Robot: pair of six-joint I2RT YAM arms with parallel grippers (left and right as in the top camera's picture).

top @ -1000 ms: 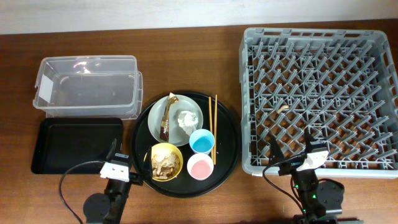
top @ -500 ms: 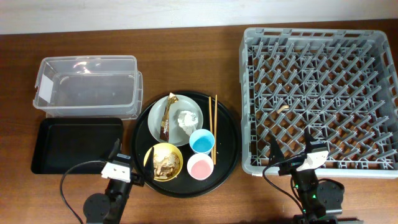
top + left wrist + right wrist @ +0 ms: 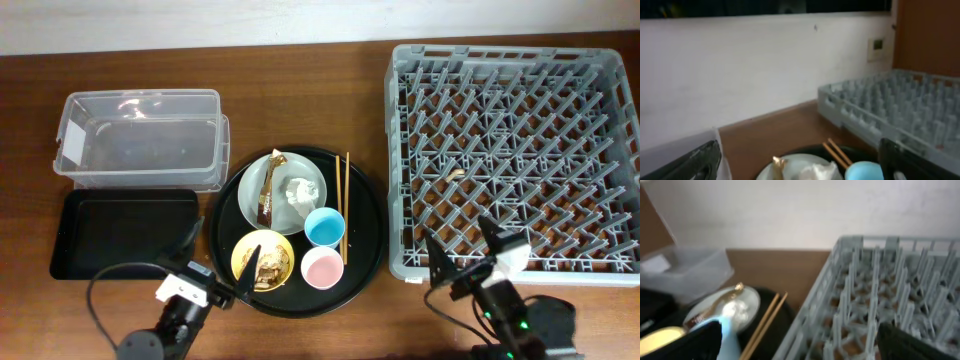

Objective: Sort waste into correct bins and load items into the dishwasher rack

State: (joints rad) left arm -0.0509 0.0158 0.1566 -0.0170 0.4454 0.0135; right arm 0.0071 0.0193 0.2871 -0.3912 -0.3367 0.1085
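A pale plate [image 3: 288, 172] holds the brown-gold wrapper [image 3: 267, 195] and the white tissue [image 3: 298, 192]. The yellow bowl [image 3: 262, 250] holds beige food scraps [image 3: 265, 268]. The blue cup [image 3: 323, 227], pink cup [image 3: 321, 267] and two chopsticks [image 3: 342, 205] lie beside them. My left gripper [image 3: 222, 255] is open at the near left, one finger over the bowl's edge. My right gripper [image 3: 462, 245] is open at the near edge of the grey rack [image 3: 515, 150]. The left wrist view shows the plate [image 3: 790, 162], the blue cup [image 3: 862, 172] and the chopsticks [image 3: 840, 152].
All the dishes sit on a large round black tray [image 3: 368, 225]. The clear tub [image 3: 140, 140] stands at the back left, with the shallow black rectangular tray [image 3: 120, 232] in front of it. Cables loop near both arm bases at the front edge.
Both arms have shifted. My left gripper has swung right, and one finger now reaches over the yellow bowl's edge. My right gripper has moved slightly left along the rack's near edge.
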